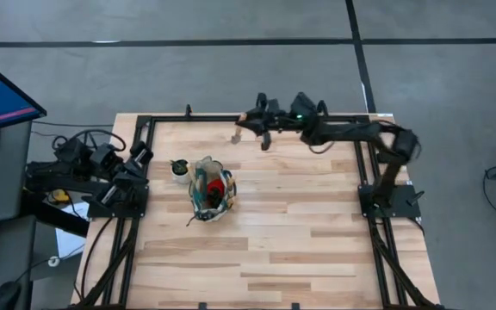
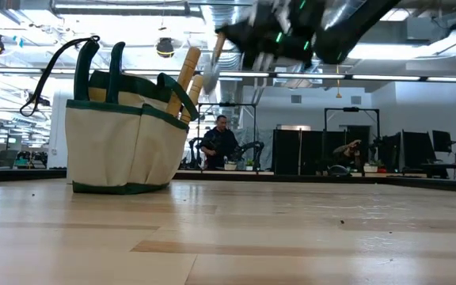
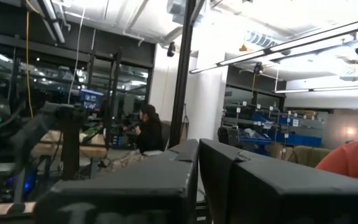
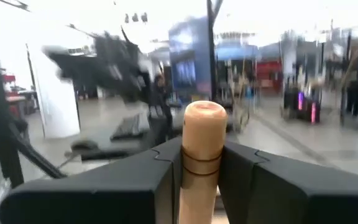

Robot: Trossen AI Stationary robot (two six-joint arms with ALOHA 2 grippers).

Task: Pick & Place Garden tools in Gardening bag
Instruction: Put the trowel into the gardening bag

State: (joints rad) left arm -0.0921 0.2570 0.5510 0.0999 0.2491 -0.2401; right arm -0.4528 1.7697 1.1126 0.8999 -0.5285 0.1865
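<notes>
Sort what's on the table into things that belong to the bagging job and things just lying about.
Part of the job:
- tote bag, with tools already standing in it
- wooden-handled trowel, held by the right end effector high over the table's far edge
- left end effector, shut, parked at the table's left side

Just lying about:
- small white pot beside the bag

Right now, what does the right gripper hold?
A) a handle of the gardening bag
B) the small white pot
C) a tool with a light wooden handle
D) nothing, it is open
C: in the right wrist view the right gripper is shut on the wooden handle of a tool, and the high view shows it raised near the table's far edge, away from the gardening bag.
</notes>
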